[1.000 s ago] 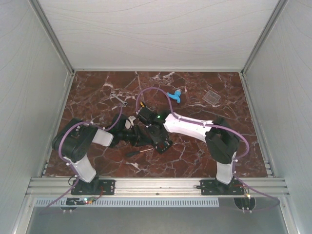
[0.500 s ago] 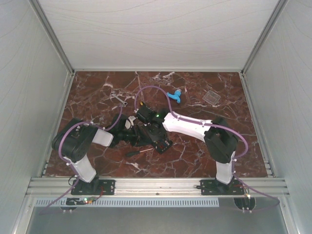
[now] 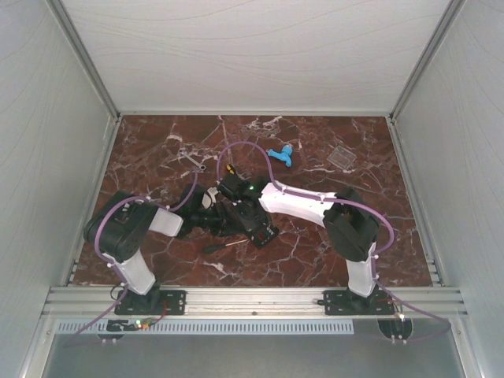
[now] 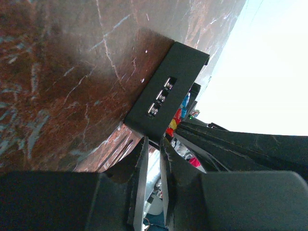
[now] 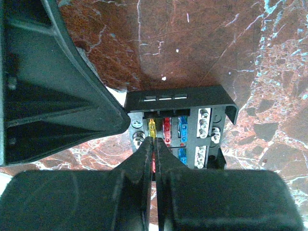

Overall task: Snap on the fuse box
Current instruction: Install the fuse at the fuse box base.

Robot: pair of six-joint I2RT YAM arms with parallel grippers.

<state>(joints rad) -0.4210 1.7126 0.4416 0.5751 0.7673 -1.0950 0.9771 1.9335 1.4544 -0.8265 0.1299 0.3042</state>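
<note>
Right tool (image 5: 154,140) shut above fuse box (image 5: 192,102); red-marble tabletop (image 3: 157,150), white walls (image 3: 260,55).

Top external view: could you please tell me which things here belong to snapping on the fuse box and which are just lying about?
For the job: small square black plastic fuse box; clear square plastic cover.
Lying about: light-blue plastic piece; silver metal wrench; thin black-handled screwdriver.

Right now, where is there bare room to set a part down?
Free: marble between right arm and right wall, nearer than the clear cover; far-left corner beyond the small metal tool. Crowded: centre, around fuse box and screwdriver.
</note>
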